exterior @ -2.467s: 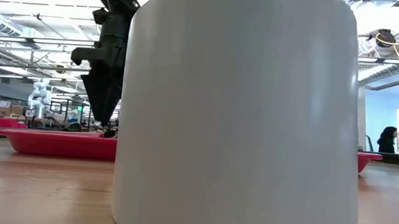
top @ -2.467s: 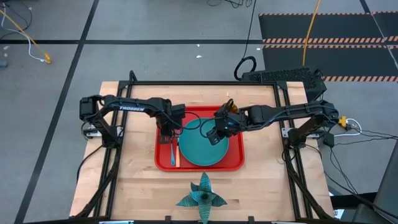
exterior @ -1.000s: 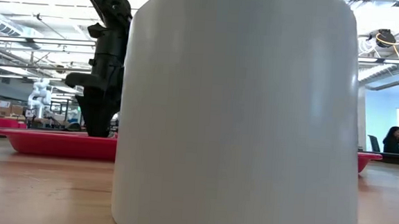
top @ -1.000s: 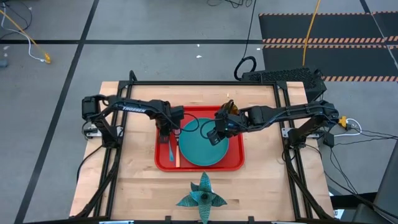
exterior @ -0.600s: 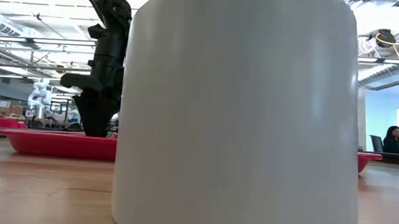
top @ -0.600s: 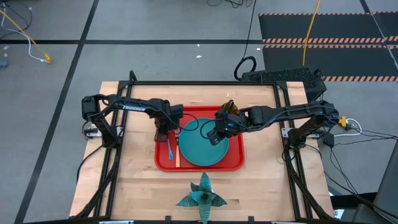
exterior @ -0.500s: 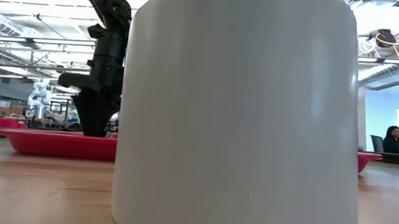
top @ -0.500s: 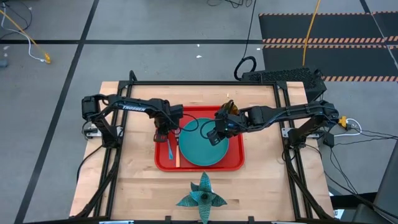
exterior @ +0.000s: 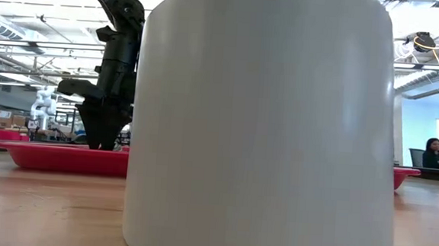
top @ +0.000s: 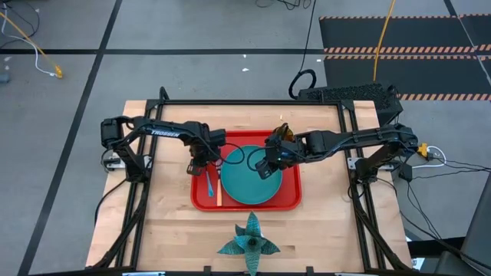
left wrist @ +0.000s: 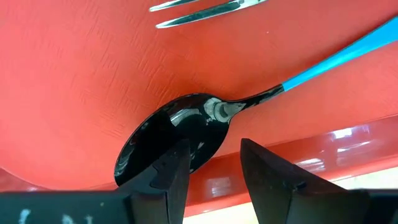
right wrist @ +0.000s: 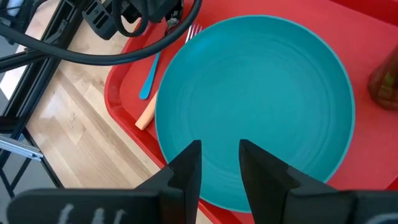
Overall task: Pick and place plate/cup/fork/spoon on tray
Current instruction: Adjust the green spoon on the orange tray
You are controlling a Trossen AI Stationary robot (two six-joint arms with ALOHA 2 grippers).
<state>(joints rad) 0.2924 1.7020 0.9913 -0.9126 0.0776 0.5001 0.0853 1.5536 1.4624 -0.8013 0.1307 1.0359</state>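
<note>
Here we see the red tray (top: 201, 201) at the middle of the table (top: 165, 230), with the teal plate (top: 249, 188) lying flat in it and filling most of its right part. The spoon (top: 209, 182) and the fork (top: 219, 188) lie side by side in the strip of tray at the plate's 9 o'clock, the blue handle just outside the orange one, both pointing toward 6 o'clock. In the left wrist view the spoon's dark bowl (left wrist: 168, 140) rests on the tray floor close to the rim, and the fork tines (left wrist: 199, 14) sit a little apart from it.

Our left gripper (top: 198, 162) hangs over the tray's corner at about 10 o'clock from the plate, right above the spoon bowl. Its fingers (left wrist: 163, 177) are parted with nothing between them; the spoon lies free below.

Our right gripper (top: 263, 166) sits over the plate, just right of its middle. Its fingers (right wrist: 186, 171) are spread and hold nothing. The amber cup (right wrist: 387, 78) shows at the edge of the right wrist view, on the tray just beside the plate's rim.

In the low view a large white cylinder (exterior: 265, 126) fills the front, and the tray's rim shows either side of it. A teal star-shaped object (top: 248, 241) lies on the table at 6 o'clock from the tray, its tip close to the tray's edge.
</note>
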